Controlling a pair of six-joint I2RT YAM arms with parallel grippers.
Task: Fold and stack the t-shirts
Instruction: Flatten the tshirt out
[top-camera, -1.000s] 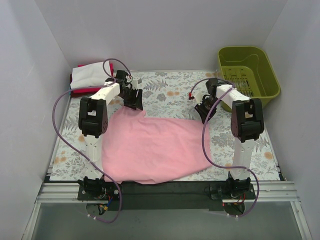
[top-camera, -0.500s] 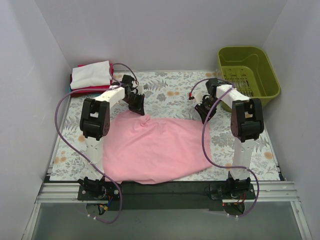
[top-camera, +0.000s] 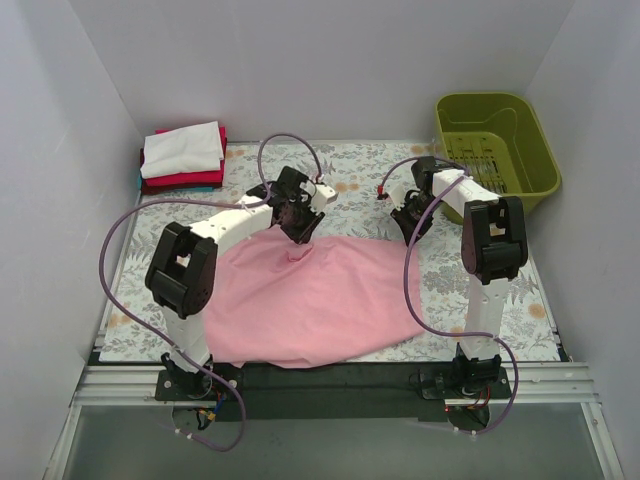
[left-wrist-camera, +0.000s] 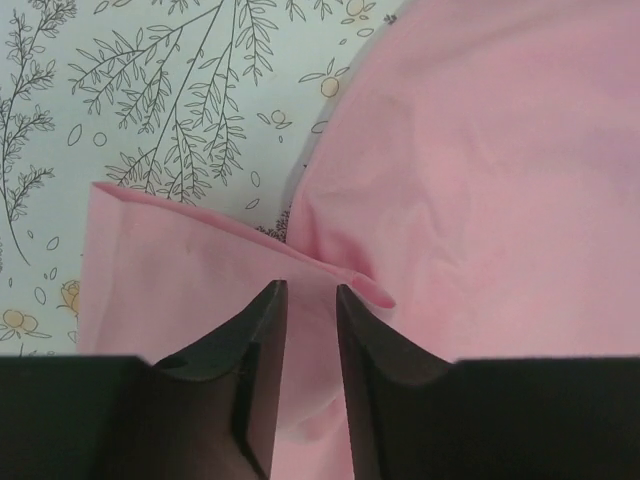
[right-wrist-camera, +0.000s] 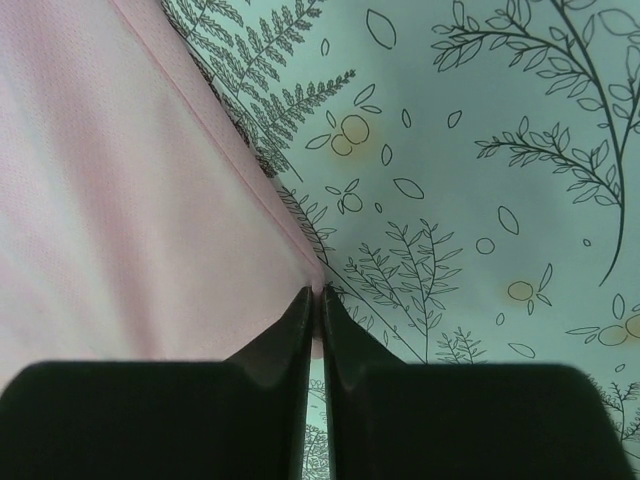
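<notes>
The left gripper (left-wrist-camera: 311, 290) is opening over a raised fold of the pink t-shirt (left-wrist-camera: 480, 180), with cloth spreading ahead and right of the fingers. The right gripper (right-wrist-camera: 318, 292) is pressed together, apparently pinching the shirt's hem at its tips.

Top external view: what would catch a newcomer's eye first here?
A large pink t-shirt lies spread in the middle of the floral cloth, the right gripper pinching its far edge. Folded shirts are stacked far left; a green basket stands far right.

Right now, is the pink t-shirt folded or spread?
Mostly spread: the pink t-shirt lies flat, only one edge pinched by the right gripper.
</notes>
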